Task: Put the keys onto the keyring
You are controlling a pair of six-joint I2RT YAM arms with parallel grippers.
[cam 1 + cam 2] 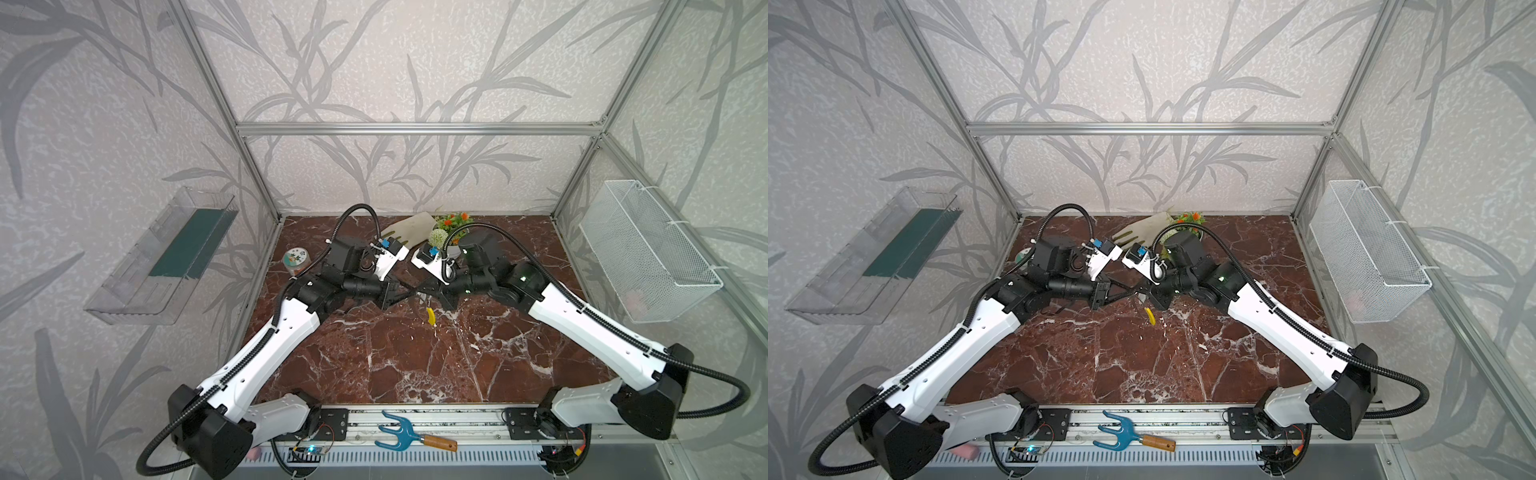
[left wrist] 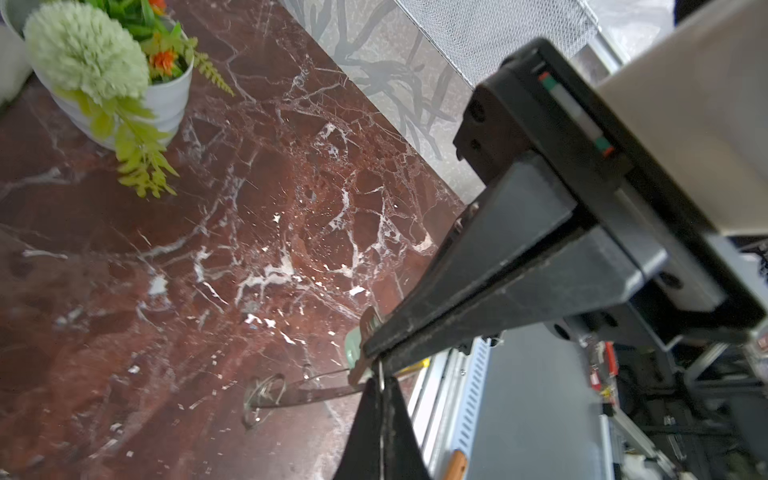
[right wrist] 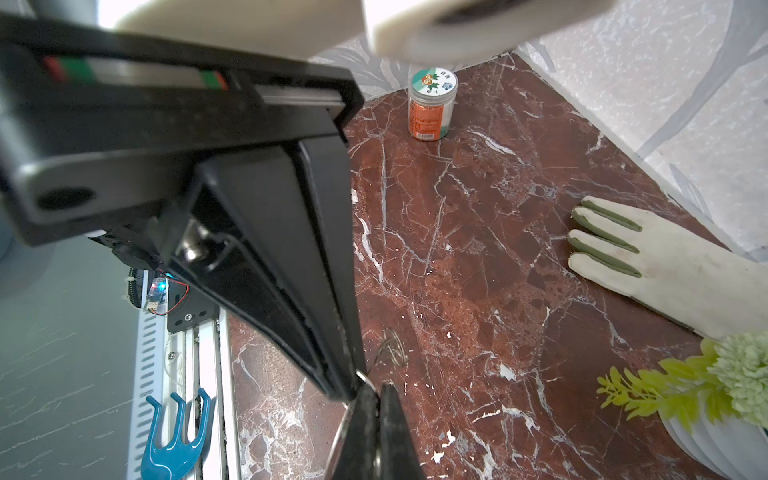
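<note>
Left wrist view: holds the keys [image 2: 356, 350] in the left end effector [image 2: 369, 353], tips pressed together on them, pale tag jutting out beside the tips. Meets the right end effector [image 3: 356, 386] tip to tip above the red marble counter [image 2: 249, 208].

Right wrist view: pinches the thin wire of the keyring [image 1: 431, 316], tips closed on it. Hangs just below both end effectors in both top views, yellow sleeve lowest; cannot tell whether touching the counter.

Beyond the end effectors, toward the back wall: pale glove [image 3: 665, 257] and potted flowers [image 2: 166, 99]. Well apart, past the left end effector: labelled jar [image 3: 432, 104]. Far behind both, on the front rail: blue hand rake [image 1: 399, 432].
</note>
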